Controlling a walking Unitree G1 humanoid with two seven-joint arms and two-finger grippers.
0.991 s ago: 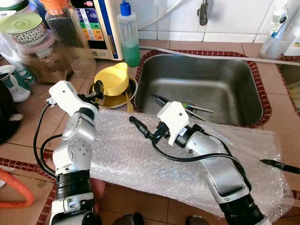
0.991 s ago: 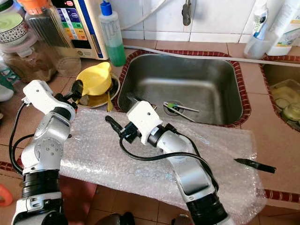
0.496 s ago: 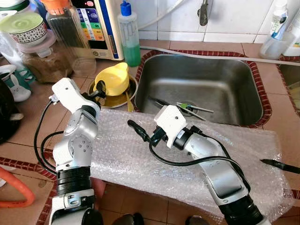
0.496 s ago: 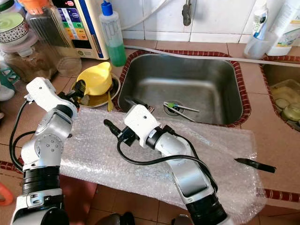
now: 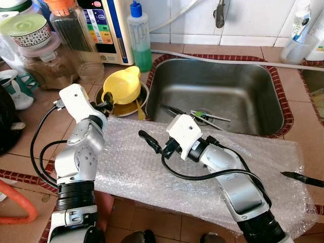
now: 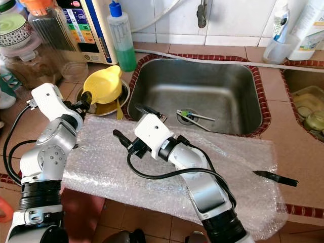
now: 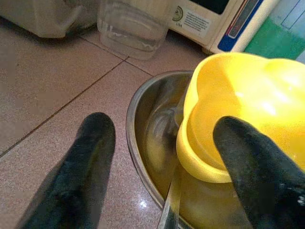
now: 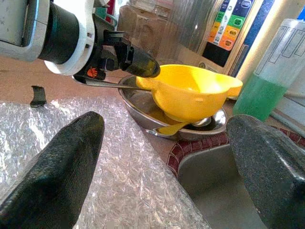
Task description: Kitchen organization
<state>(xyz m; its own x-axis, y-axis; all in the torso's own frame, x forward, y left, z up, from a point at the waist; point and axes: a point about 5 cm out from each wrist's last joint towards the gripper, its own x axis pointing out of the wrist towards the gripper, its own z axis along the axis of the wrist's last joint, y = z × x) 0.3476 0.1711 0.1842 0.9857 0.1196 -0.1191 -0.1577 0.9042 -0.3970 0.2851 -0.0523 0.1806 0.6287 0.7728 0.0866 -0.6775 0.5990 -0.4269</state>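
A yellow plastic bowl (image 5: 122, 86) sits tilted in a shallow steel dish (image 7: 143, 143) on the tiled counter, left of the sink. My left gripper (image 5: 105, 104) is open at the dish's near-left rim. In the left wrist view one finger (image 7: 90, 157) is over the tile and the other finger (image 7: 252, 162) is against the yellow bowl's (image 7: 238, 105) edge. My right gripper (image 5: 147, 140) is open and empty. It hovers low over the bubble wrap sheet (image 5: 131, 169) and points toward the dish (image 8: 190, 129).
The steel sink (image 5: 263, 81) holds some utensils (image 5: 201, 115). A yellow spoon (image 5: 138, 109) leans out of the dish. A green soap bottle (image 5: 139, 35), jars (image 5: 45, 58) and an appliance (image 5: 104, 25) crowd the back left. A black knife (image 5: 302, 178) lies at the wrap's right edge.
My left gripper has turned slightly at the dish rim and the yellow bowl. My right gripper has shifted slightly left over the wrap.
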